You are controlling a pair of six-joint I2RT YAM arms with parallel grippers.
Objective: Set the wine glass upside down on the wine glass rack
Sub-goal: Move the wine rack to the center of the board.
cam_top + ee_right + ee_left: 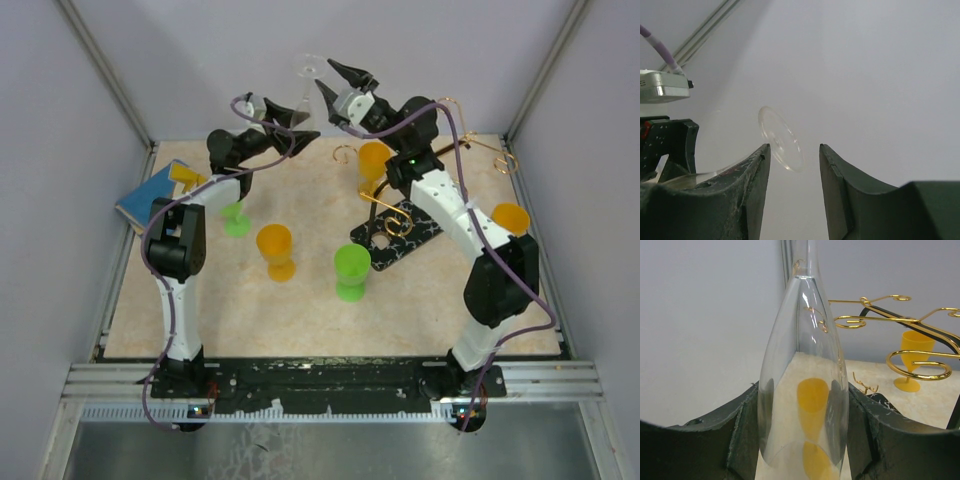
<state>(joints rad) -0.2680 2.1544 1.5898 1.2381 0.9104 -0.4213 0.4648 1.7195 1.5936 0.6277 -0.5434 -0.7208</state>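
The clear wine glass is raised high over the far side of the table. My left gripper is shut on its bowl. In the left wrist view the bowl fills the gap between the dark pads of my left gripper, its stem pointing up. My right gripper is open beside the glass's foot. In the right wrist view the round foot floats just past the fingertips of my right gripper, close to the left finger and untouched. The gold wire rack stands on its black marbled base at mid-right, and its scroll arms show in the left wrist view.
An orange cup, a green cup and a small green cup stand on the table. An orange cup sits by the rack, another at the right edge. A blue pad lies at far left. Grey walls enclose the table.
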